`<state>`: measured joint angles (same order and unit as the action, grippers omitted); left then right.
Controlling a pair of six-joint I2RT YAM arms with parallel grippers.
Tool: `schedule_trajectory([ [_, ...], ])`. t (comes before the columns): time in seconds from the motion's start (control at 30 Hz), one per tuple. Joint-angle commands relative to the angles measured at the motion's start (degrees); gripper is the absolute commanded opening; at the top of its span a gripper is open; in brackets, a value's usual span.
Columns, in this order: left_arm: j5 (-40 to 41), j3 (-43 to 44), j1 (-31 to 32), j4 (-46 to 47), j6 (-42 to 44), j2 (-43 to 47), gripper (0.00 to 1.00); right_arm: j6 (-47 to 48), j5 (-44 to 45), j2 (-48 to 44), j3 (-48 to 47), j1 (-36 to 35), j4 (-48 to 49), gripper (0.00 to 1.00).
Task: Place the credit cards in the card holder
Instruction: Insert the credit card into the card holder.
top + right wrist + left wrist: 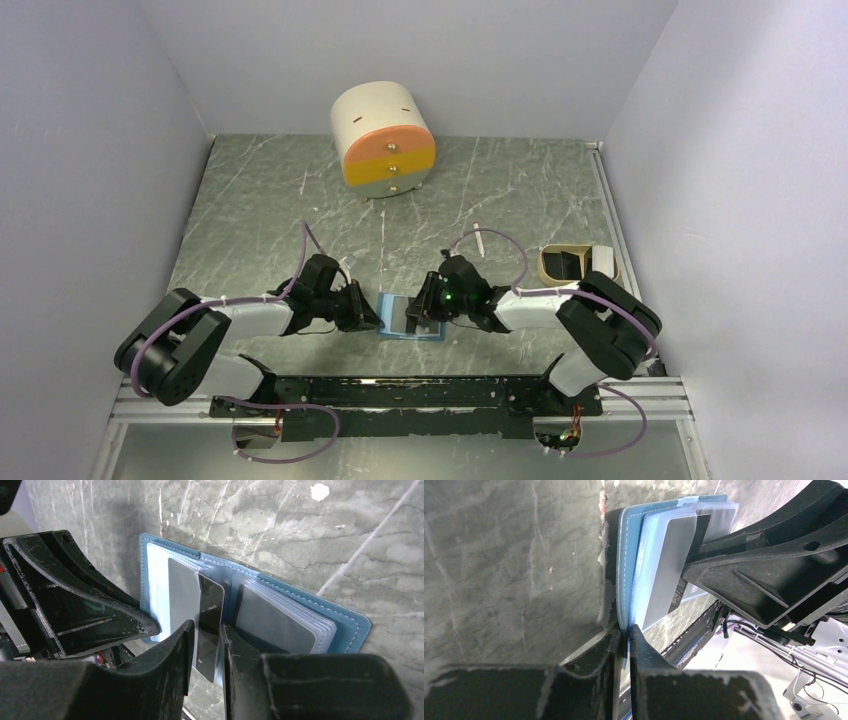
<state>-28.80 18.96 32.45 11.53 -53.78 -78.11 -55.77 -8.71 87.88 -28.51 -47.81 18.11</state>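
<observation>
The teal-blue card holder point(398, 305) lies open on the table between both arms. My left gripper point(628, 635) is shut on the left edge of the card holder point(630, 555), whose clear sleeves hold a grey card point(669, 565). In the right wrist view a dark credit card point(210, 612) stands partly inside a sleeve of the card holder point(350, 625). My right gripper point(206, 630) straddles its free end, fingers slightly apart and not pinching it. Another grey card point(270, 620) sits in the right-hand sleeves. From above, the left gripper point(372, 318) and right gripper point(420, 310) meet at the holder.
A cream drum-shaped drawer unit point(385, 140) with an orange front stands at the back. A beige oval tray point(578, 263) sits by the right arm's elbow. A small white stick point(478, 238) lies behind the right gripper. A metal rail point(400, 392) runs along the near edge.
</observation>
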Motion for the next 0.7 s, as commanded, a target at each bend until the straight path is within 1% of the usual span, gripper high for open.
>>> schedule_trajectory([
  [0.0, -0.11, 0.71, -0.24, 1.07, 0.52, 0.19, 0.14, 2.19, 4.73, -1.09, 0.84, -0.02, -9.34, 0.30],
  [0.1, -0.21, 1.02, -0.15, 0.74, 0.59, 0.26, 0.13, 1.67, 2.93, -1.86, 1.27, -0.10, -7.66, 0.31],
  [0.2, 0.13, 0.75, -0.15, 0.71, 0.49, 0.89, 0.13, 0.56, 1.95, -2.54, 2.23, -0.03, -6.20, 0.36],
  [0.33, -0.29, 0.41, -0.11, 1.30, 0.17, 0.94, 0.12, 0.45, 2.23, -3.74, 2.02, -0.10, -7.05, 0.41],
  [0.43, -0.37, 0.44, -0.11, 1.35, 0.08, 1.06, 0.12, 0.90, 3.63, -4.95, 1.63, 0.00, -8.81, 0.41],
  [0.5, -0.30, 0.37, -0.14, 1.31, 0.04, 1.30, 0.12, 1.41, 4.06, -5.37, 1.43, -0.04, -9.65, 0.36],
  [0.53, -0.31, 0.37, -0.16, 1.30, 0.04, 1.37, 0.12, 1.59, 4.14, -5.48, 1.37, -0.05, -9.82, 0.35],
  [0.67, -0.45, 0.09, -0.08, 1.59, -0.17, 1.47, 0.12, 0.93, 3.25, -5.37, 1.89, -0.14, -7.71, 0.37],
])
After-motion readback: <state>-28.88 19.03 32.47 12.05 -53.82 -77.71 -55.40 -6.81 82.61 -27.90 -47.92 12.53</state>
